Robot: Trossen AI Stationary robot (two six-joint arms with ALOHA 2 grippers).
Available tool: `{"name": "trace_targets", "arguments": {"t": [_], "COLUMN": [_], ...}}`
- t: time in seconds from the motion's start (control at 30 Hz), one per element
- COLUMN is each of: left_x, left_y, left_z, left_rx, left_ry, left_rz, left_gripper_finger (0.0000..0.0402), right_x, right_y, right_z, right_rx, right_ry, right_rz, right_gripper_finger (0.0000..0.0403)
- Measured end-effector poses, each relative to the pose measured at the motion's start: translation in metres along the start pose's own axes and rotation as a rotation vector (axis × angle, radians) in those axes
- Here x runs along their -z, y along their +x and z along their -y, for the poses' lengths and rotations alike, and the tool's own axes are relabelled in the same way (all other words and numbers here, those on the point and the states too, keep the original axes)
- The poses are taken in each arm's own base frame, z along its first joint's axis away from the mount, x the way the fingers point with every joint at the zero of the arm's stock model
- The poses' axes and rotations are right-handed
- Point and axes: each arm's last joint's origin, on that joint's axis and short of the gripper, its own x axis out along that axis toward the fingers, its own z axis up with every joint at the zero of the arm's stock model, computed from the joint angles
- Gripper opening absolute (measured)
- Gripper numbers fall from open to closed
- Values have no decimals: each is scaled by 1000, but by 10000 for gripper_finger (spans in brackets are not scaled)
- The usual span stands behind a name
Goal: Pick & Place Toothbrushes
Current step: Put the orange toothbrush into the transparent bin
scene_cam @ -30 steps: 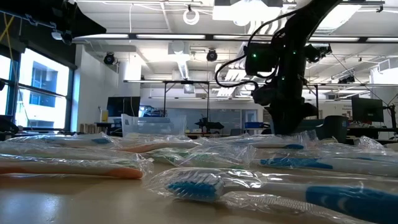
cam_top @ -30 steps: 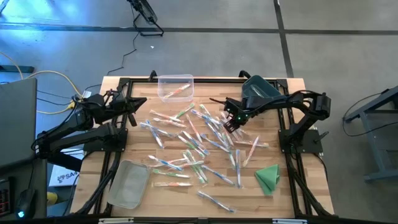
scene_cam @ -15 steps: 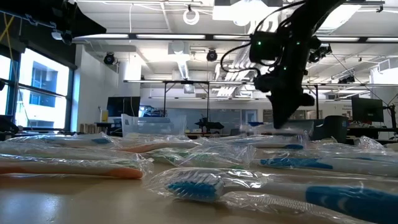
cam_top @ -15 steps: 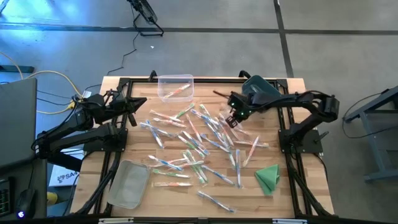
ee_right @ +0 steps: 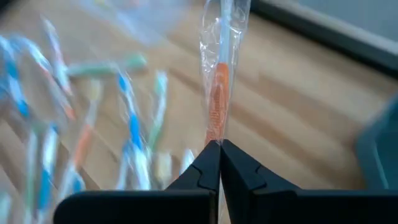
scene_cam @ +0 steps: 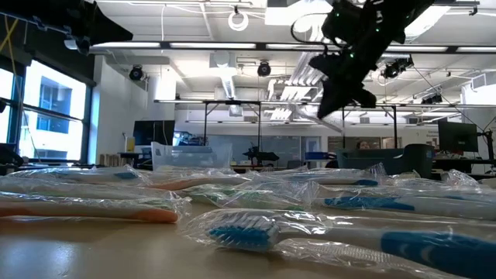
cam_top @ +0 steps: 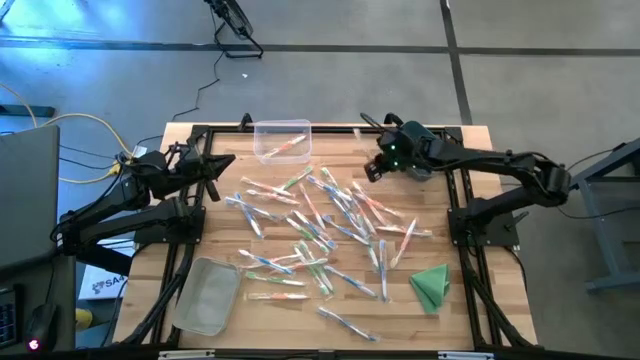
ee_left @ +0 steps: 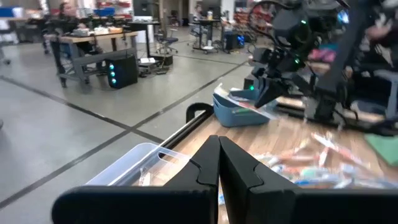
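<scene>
Roughly thirty wrapped toothbrushes (cam_top: 320, 235) litter the table (cam_top: 470, 300), one in the clear bin (cam_top: 281, 139). Both wrist views show the right gripper (ee_right: 219, 152) clamping an orange toothbrush (ee_right: 217, 106). Left gripper (ee_left: 218, 163) sits closed, empty, beside the bin.

A big open robotics lab or workshop. Bare grey concrete floor (cam_top: 330, 60) with dark seams surrounds the wooden desk (cam_top: 455, 300). In the low view, ceiling pipes (scene_cam: 194, 46) run across the top and monitors (scene_cam: 151, 132) stand mid-left. Upper left of the left wrist view shows workbenches (ee_left: 93, 40) and a lit computer (ee_left: 121, 68).
</scene>
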Motion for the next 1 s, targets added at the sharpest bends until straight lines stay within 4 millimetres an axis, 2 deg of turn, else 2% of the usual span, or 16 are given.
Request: {"name": "trace_targets", "arguments": {"t": [0.3,0.47,0.77,1.0], "left_x": [0,0,0,1], "left_y": [0,0,0,12], "left_z": [-1,-2,-6,-6], "left_rx": [-47,-65,-202,-284], "left_ry": [-147,-147,-146,-135], "left_rz": [8,9,24,-7], "left_gripper_finger": [0,0,0,13], "right_x": [-28,-41,-63,-74], "right_y": [-3,-6,-13,-18], "right_z": [-2,0,9,16], "right_rx": [-98,-127,-128,-113], "right_ry": [-35,-63,-107,-130], "right_rz": [256,369,574,669], "right_gripper_finger": [3,3,3,3]}}
